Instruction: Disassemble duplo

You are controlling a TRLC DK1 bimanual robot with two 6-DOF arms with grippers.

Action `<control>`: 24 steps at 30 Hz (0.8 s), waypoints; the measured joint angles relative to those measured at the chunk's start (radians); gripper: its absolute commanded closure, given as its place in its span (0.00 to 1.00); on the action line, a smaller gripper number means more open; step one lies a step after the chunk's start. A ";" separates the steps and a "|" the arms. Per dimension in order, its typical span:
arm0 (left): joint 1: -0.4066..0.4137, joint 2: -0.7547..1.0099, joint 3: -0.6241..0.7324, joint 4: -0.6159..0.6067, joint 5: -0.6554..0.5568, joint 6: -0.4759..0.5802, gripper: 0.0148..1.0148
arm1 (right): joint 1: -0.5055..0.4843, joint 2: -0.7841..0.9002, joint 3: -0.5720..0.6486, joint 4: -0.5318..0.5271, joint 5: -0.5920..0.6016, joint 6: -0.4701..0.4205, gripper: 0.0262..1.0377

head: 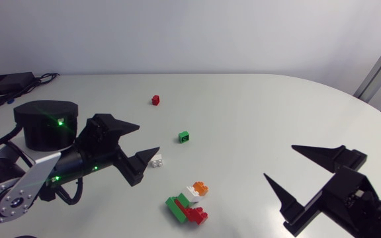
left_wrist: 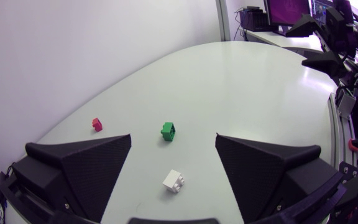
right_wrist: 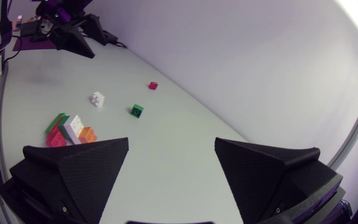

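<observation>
While both arms hang over the pale table [head: 256, 106] with nothing in their grip, the toy bricks lie loose between them. At far left, the left arm [head: 25, 182] comes in low beside a round black base [head: 45, 122] that shows a green light. Its left gripper [head: 148, 138] is spread wide, the two black wedge fingers well apart and closed on nothing.

A small red brick [head: 155, 100] sits alone toward the far side of the table. A white brick [head: 156, 160] lies just beside the lower finger of the left gripper; in the left wrist view it shows between the open fingers, not touching them. A green brick [head: 184, 137] rests a little farther right, ahead of that gripper.

Nearer the camera lies the cluster of bricks [head: 189, 201]: green, red, white and orange pieces joined together, apart from both grippers.

At far right, the right gripper [head: 278, 161] is also wide open, its fingers pointing toward the middle of the table and well clear of every brick.
</observation>
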 measured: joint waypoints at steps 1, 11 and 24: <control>0.000 0.000 -0.003 0.000 0.000 0.000 0.07 | 0.031 0.037 0.008 0.000 -0.001 0.006 0.04; 0.000 0.002 -0.016 0.023 0.000 0.000 0.07 | 0.295 0.391 0.176 -0.026 -0.021 0.091 0.04; 0.000 0.002 -0.026 0.029 0.000 0.001 0.07 | 0.399 0.541 0.196 -0.008 -0.080 0.181 0.04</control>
